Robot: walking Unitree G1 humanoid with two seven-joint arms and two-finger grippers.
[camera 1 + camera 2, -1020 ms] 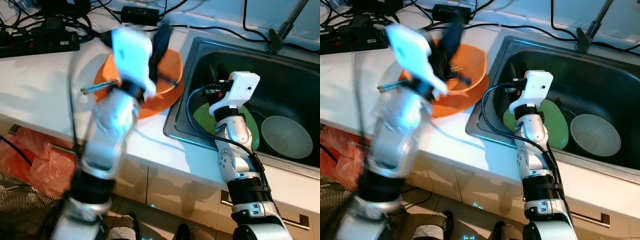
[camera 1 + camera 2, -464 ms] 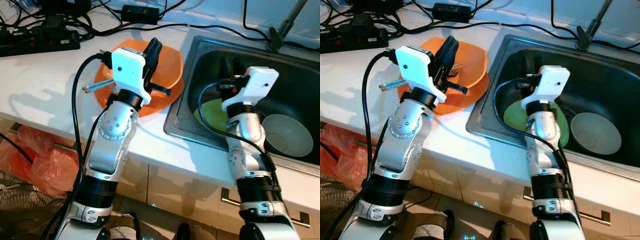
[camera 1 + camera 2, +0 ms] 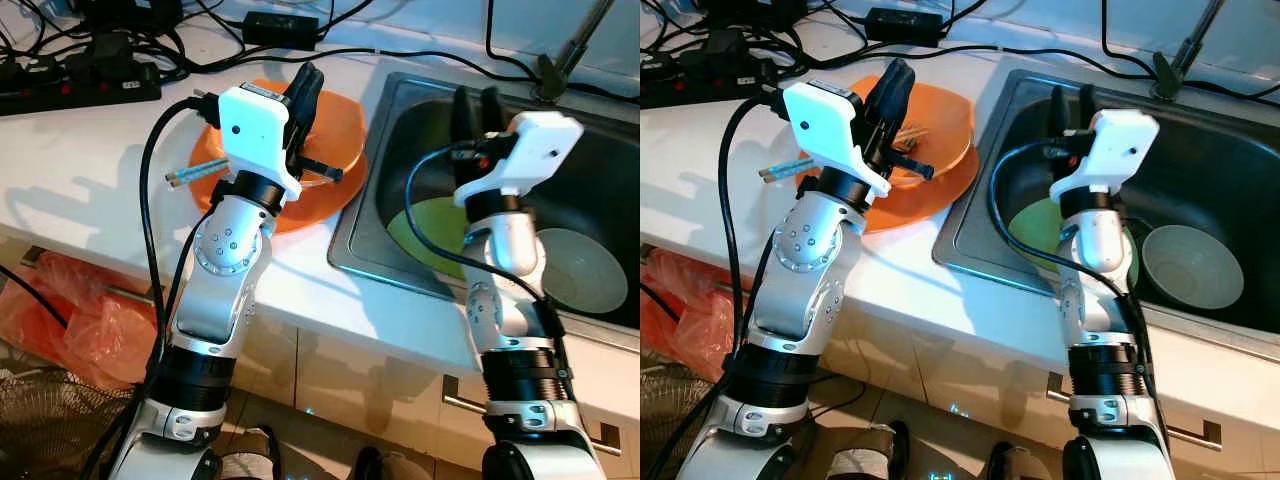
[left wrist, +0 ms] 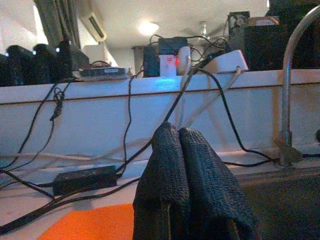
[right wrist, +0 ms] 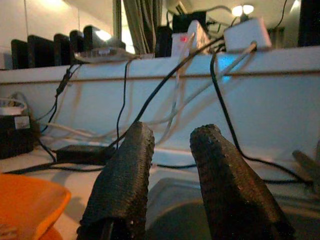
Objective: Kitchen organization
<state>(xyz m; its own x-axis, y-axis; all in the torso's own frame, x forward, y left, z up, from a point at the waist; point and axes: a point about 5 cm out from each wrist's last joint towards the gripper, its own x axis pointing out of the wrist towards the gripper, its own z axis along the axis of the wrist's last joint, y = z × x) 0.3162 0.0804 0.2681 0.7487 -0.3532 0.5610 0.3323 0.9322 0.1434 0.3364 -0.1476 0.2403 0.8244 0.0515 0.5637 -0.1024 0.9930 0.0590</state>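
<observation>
An orange bowl [image 3: 341,127] sits on an orange plate [image 3: 322,199] on the white counter, with chopsticks [image 3: 189,173] sticking out over the plate's left rim. My left gripper [image 3: 308,84] hovers just above the bowl, its fingers [image 4: 170,165] pressed together with nothing between them. In the steel sink [image 3: 368,262] lie a green plate [image 3: 424,236] and a pale bowl [image 3: 591,271]. My right gripper [image 3: 475,104] is raised over the sink's left half, above the green plate, open and holding nothing, with a clear gap between its fingers [image 5: 125,175].
A power strip [image 3: 82,84], an adapter [image 3: 281,26] and several black cables crowd the back of the counter. The tap [image 3: 568,52] stands behind the sink. A red plastic bag [image 3: 66,312] hangs from the cabinet handle at the left, below the counter edge.
The left arm, blurred in a swing a second ago, has settled above the orange bowl. The right gripper has risen and shifted right and back over the sink.
</observation>
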